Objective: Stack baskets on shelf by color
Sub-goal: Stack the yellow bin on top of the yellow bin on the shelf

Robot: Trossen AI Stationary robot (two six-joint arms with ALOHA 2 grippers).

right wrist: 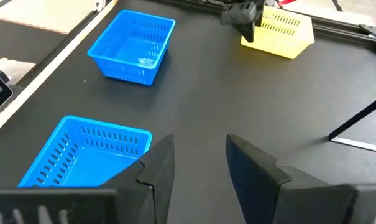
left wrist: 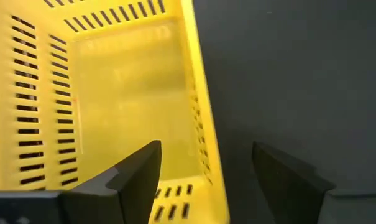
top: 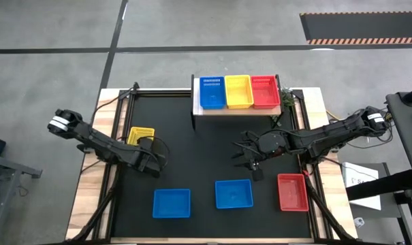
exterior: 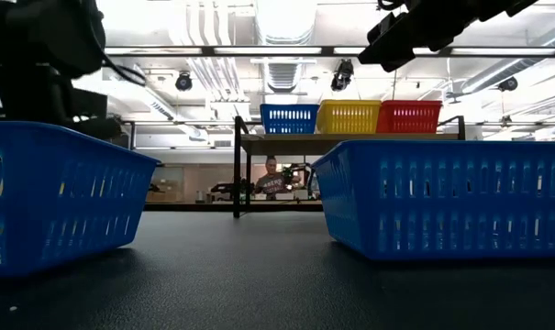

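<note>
Three baskets, blue [top: 211, 92], yellow [top: 238, 91] and red [top: 265, 90], stand side by side on the wooden shelf [top: 236, 110] at the far edge. A loose yellow basket [top: 140, 134] rests bottom-down on the black mat at the left. My left gripper [top: 147, 145] is open at its near end. In the left wrist view one finger [left wrist: 138, 171] stands inside the yellow basket's side wall [left wrist: 203, 124] and the other [left wrist: 281, 171] outside it; no touch shows. My right gripper [top: 250, 162] is open and hovers over the mat, just far of the middle blue basket [top: 233, 193].
On the mat's near part lie a second blue basket [top: 171, 203] and a red basket [top: 292, 192]. The right wrist view shows both blue baskets [right wrist: 88, 155] [right wrist: 133, 46] and the yellow one [right wrist: 278, 31]. Bare mat [top: 192, 150] lies between the arms.
</note>
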